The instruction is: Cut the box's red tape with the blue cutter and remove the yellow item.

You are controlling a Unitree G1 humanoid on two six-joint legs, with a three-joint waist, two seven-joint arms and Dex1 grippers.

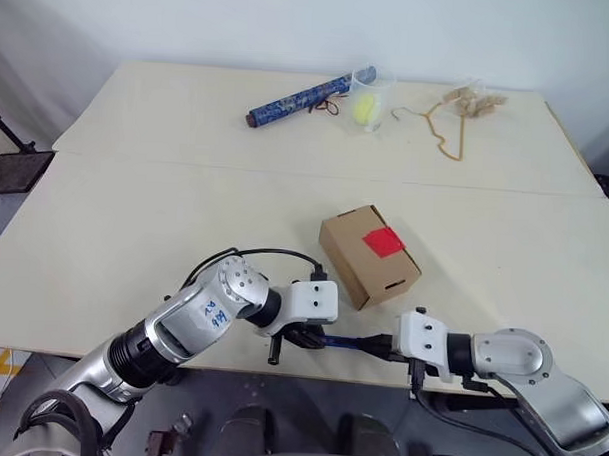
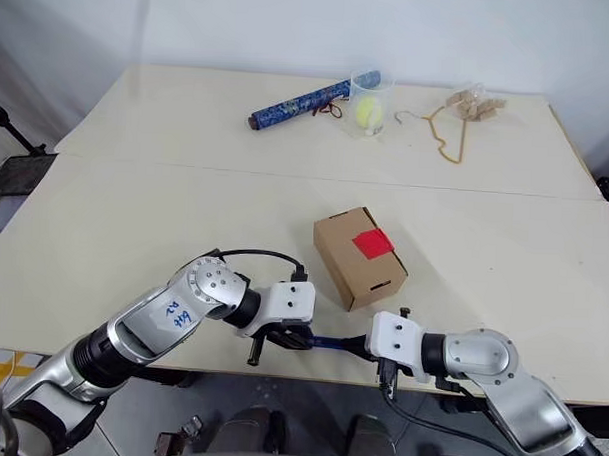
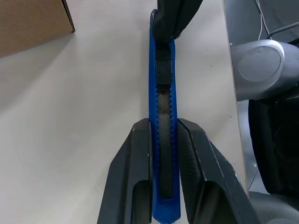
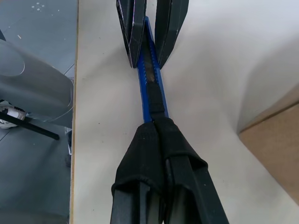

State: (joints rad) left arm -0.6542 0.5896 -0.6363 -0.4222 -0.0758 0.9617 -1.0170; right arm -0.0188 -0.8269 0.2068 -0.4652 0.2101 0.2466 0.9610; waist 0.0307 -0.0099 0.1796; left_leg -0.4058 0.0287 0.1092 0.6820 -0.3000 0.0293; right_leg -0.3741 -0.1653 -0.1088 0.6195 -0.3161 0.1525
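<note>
Blue cutter (image 3: 162, 116): far tip hidden under right gripper (image 4: 156, 126) fingertips at 12 o'clock in left wrist view; blade state not readable. Box (image 3: 32, 21): cut off by frame corner at 10 o'clock there, at 4 o'clock in right wrist view. Box interior closed, contents hidden. Small tangle (image 1: 476, 100) at 1 o'clock on far table: too small to identify.

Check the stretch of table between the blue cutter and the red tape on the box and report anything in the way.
Nothing visible blocks it. The blue cutter, held by the left gripper and right gripper, sits near the table edge; bare table separates it from the box with the red tape on top.
</note>
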